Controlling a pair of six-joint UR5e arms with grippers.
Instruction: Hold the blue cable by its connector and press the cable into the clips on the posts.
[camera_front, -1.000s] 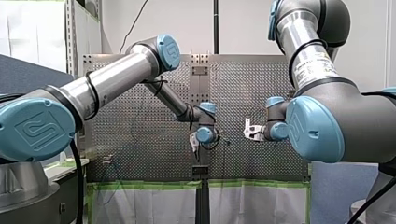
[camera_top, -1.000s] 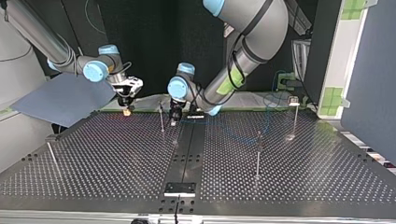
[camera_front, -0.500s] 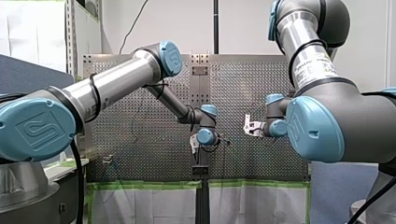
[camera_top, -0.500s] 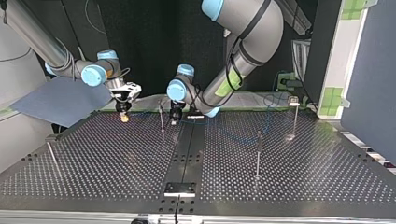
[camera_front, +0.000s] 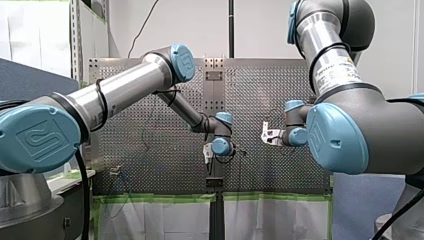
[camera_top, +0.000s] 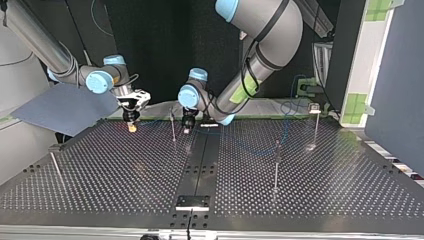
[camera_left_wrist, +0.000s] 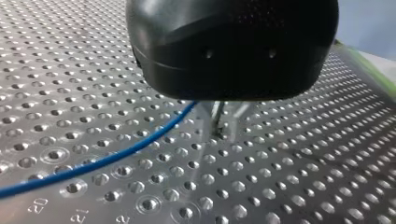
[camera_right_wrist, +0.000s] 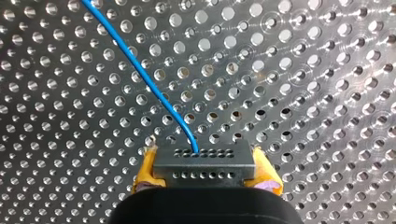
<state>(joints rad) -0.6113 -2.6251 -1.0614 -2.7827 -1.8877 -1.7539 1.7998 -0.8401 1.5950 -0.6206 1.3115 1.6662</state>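
In the right wrist view my right gripper (camera_right_wrist: 205, 173) is shut on the grey connector (camera_right_wrist: 204, 164), with a yellow pad (camera_right_wrist: 145, 173) on each side. The blue cable (camera_right_wrist: 154, 88) leaves the connector and runs away over the perforated table (camera_right_wrist: 303, 93). In the top view this gripper (camera_top: 131, 124) hangs low over the table at the back left. My left gripper (camera_top: 187, 125) points down beside a thin post (camera_top: 173, 126) near the back middle. In the left wrist view the blue cable (camera_left_wrist: 116, 156) passes under my left gripper's black body, which hides most of it.
More clip posts stand on the table in the top view: one at the right (camera_top: 276, 162), one at the far right (camera_top: 315, 120), one at the near left (camera_top: 55, 167). A blue sheet (camera_top: 65, 107) lies beyond the back left edge. Slack cable (camera_top: 289, 107) loops at the back right.
My right gripper has shifted a little to the top view's left and lower, now shut on the connector. My left gripper has stayed by the middle post.
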